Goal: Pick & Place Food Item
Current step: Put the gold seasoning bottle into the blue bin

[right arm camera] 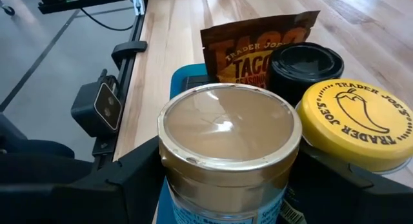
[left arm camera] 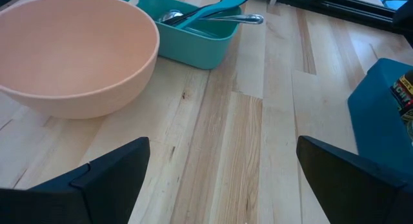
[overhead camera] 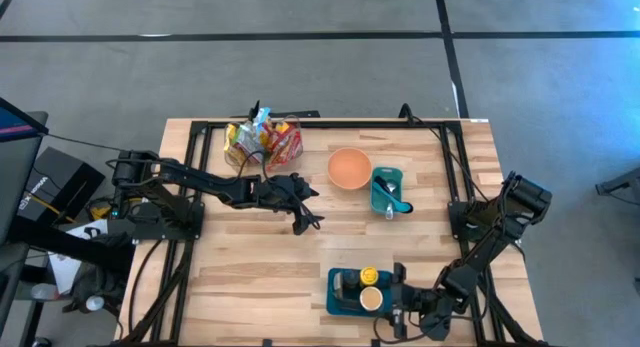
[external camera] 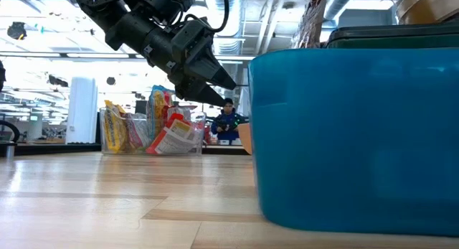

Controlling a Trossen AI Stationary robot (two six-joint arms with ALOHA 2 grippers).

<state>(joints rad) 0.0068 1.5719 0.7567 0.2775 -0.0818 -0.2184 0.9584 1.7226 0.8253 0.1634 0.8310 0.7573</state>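
Observation:
My right gripper (right arm camera: 229,185) is at the table's near edge, with one finger on each side of a glass jar with a tan foil lid (right arm camera: 229,130). The jar stands in a blue bin (overhead camera: 345,292) next to a yellow-lidded jar (right arm camera: 355,117), a black-lidded jar (right arm camera: 306,62) and a taco seasoning packet (right arm camera: 255,46). My left gripper (overhead camera: 305,209) hangs open and empty above the table's middle, near a peach bowl (overhead camera: 349,168). My right gripper has its fingers (right arm camera: 139,169) level on either side of the foil-lidded jar's body, just below the lid rim (right arm camera: 193,162). I cannot tell whether they touch it. The jar stands upright in the blue bin.
A clear bin of snack packets (overhead camera: 262,142) stands at the far left-centre. A teal tray with utensils (overhead camera: 389,190) stands right of the bowl. Bare wood lies under my left gripper (left arm camera: 226,146). A black frame (overhead camera: 330,124) runs round the table. A person (external camera: 228,123) shows far behind it.

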